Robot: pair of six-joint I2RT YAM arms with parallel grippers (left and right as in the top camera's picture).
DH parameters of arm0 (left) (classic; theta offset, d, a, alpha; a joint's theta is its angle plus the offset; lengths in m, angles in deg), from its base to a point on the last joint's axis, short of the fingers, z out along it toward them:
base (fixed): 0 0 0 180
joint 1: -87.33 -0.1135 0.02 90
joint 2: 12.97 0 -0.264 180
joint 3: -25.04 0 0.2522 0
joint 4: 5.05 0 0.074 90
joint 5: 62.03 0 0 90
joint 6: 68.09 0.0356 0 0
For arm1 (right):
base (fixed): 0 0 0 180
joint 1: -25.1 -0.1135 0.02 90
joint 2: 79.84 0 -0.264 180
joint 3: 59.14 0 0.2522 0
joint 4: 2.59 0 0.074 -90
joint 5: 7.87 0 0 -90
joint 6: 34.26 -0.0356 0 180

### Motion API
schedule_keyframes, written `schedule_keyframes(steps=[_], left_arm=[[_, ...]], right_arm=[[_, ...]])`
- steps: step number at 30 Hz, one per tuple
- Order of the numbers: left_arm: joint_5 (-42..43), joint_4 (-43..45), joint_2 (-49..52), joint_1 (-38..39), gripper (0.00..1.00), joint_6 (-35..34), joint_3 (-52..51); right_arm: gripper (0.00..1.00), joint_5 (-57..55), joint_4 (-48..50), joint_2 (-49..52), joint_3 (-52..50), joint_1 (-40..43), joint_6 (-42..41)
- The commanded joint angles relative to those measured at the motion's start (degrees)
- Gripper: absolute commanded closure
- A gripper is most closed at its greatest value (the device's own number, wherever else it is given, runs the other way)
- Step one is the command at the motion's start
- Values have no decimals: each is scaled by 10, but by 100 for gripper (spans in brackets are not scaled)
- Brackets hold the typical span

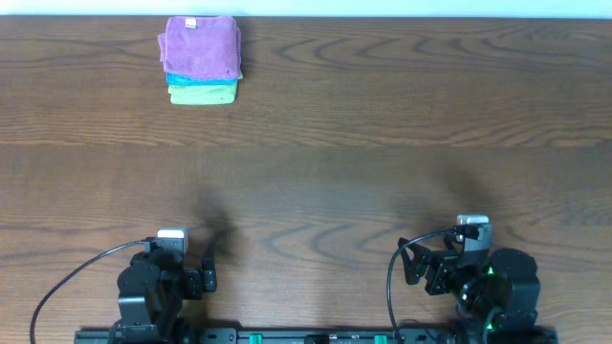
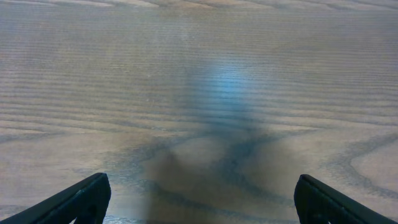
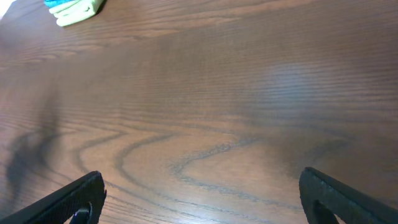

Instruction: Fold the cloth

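Only the tips of the left arm's black fingers (image 2: pixel 84 200) showed in the left wrist view, cut off at the bottom corners. They stood wide apart and held nothing, with the bare dark brown wood-grain worktop (image 2: pixel 205 124) between them. The right arm's black fingers (image 3: pixel 78 198) were cropped in like manner, also spread wide and empty. From overhead both pairs were too small and dark to make out against the arms at the near edge.

The folded purple terry cloth (image 1: pixel 201 48) lay at the far left of the worktop, well apart from both arms. It topped a folded teal cloth (image 1: pixel 177 78) and a folded lime-green cloth (image 1: pixel 203 95). The pile looked nearly square, so its long axis was hard to tell; its edges ran square with the grain, and a small white tag (image 1: pixel 189 23) sat at its far edge. The right wrist view caught only a teal and green corner, cut off at top left.
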Motion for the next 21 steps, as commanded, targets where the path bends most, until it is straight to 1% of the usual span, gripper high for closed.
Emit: schedule_keyframes(steps=[1,17,21], left_arm=[[-2,-35,-6,3,5,16,-6],[-2,-35,-6,3,4,16,-6],[-2,-35,-6,3,4,16,-6]], right_arm=[[1,-8,-1,-4,0,6,-5],[1,-9,9,-4,0,6,-16],[1,-58,12,-4,0,6,-16]])
